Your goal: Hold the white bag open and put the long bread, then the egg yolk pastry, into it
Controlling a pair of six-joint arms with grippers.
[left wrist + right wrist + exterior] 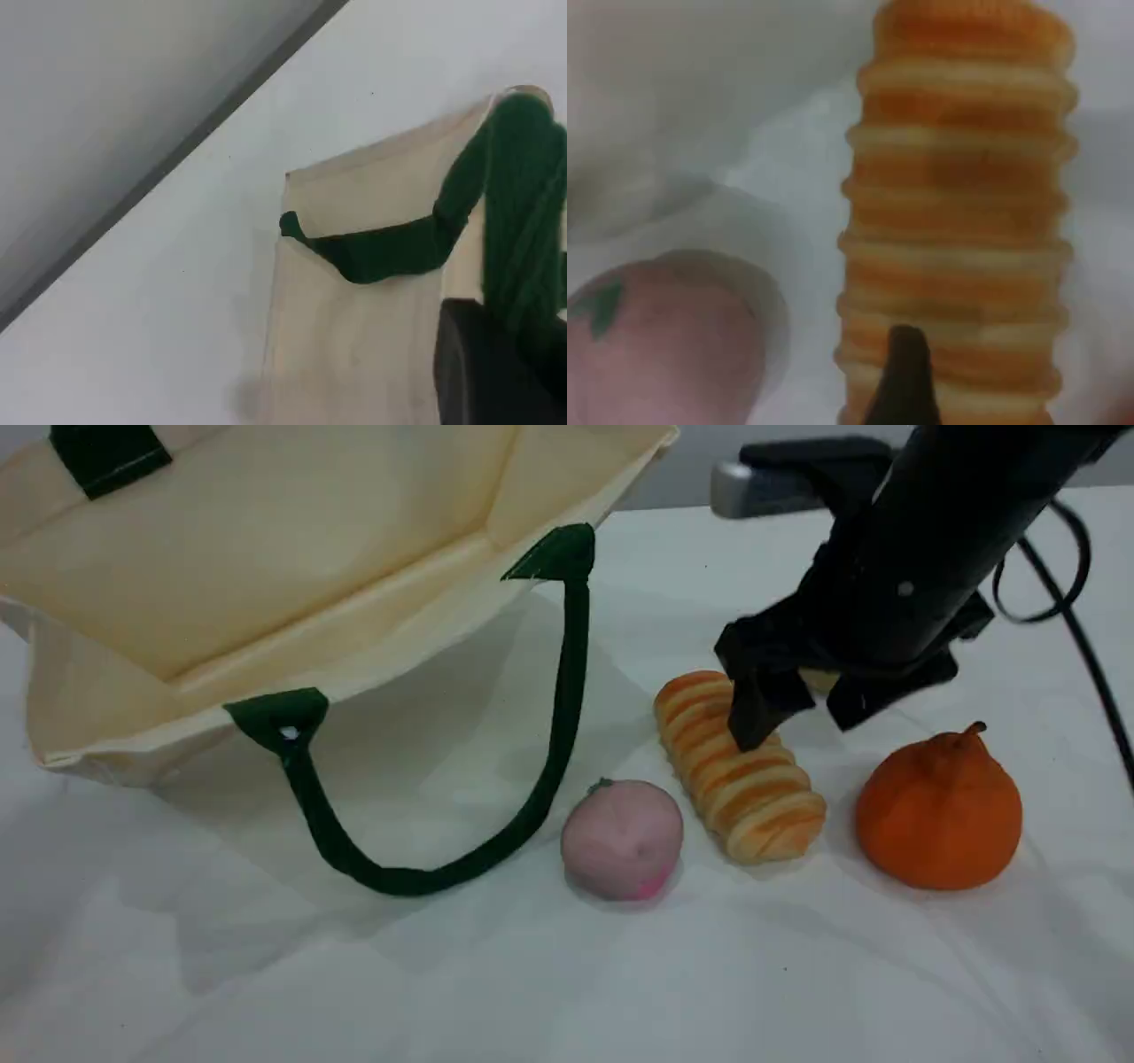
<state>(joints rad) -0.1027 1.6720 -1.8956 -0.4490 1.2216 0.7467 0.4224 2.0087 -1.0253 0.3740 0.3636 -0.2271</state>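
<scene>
So the white bag (pixel 266 576) sits far left on the bench (pixel 567 974), mouth gaping toward the camera, one dark green strap handle (pixel 416 877) flopped down in a loop on the cloth. In the left wrist view the left gripper (pixel 496 372) has its jaws together, clamped on the bag's other green strap. The right gripper (pixel 802 713) hangs with jaws apart over the far end of the long bread (pixel 740 766), one finger touching its top. A pink ball (pixel 622 838) sits just left of the bread, an orange fruit (pixel 939 815) to its right.
</scene>
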